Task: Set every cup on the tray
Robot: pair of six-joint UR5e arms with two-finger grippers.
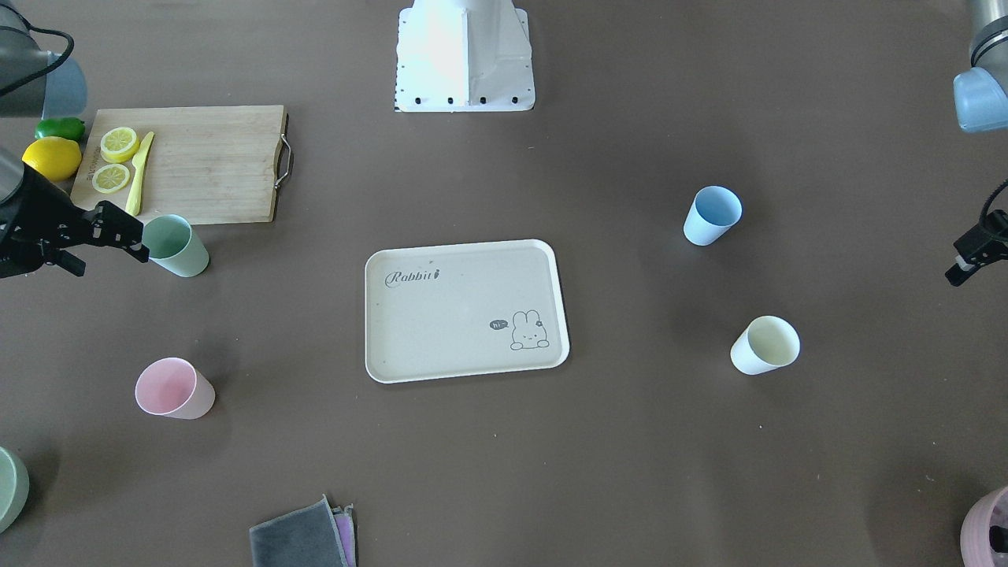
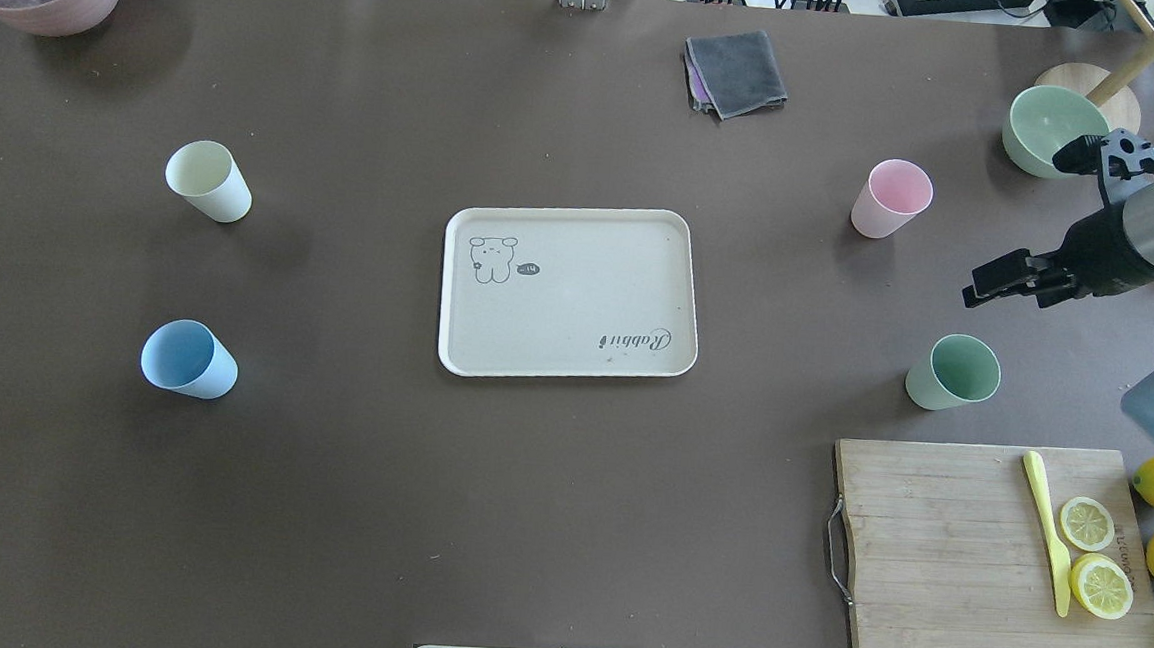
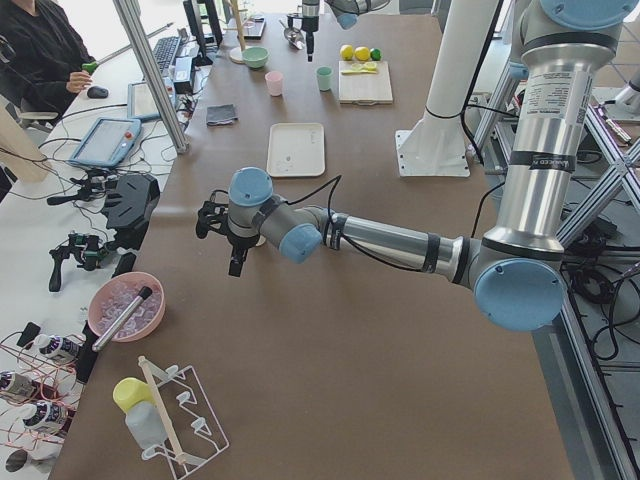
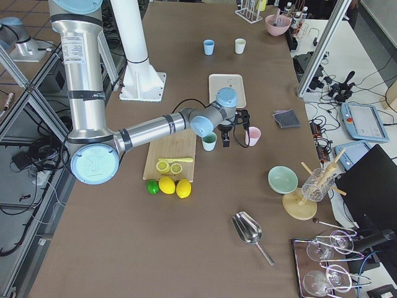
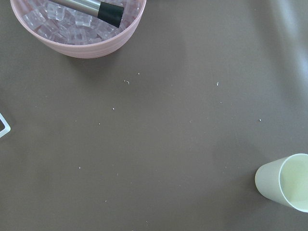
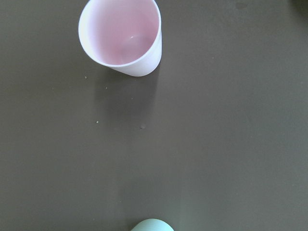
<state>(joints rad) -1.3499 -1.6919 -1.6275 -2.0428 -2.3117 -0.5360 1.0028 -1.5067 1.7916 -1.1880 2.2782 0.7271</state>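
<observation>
grey folded cloth (image 1: 299, 537) beyond tray's far rim. cream rectangular rabbit tray (image 2: 579, 294) bare. mint green tumbler (image 2: 953, 372), pink tumbler (image 2: 890, 198) off its right-arm side; right gripper (image 2: 982, 281), jaws apart, between them, seemingly choosing. light blue tumbler (image 2: 189, 360), cream tumbler (image 2: 208, 181) opposite. left gripper (image 1: 967, 256): cannot tell.

Even, soft-shadowed, sharp daylight lighting

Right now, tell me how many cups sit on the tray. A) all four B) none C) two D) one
B: the tray holds nothing, and the mint green cup, pink cup, blue cup and cream cup all stand off it, two on each side.
</observation>
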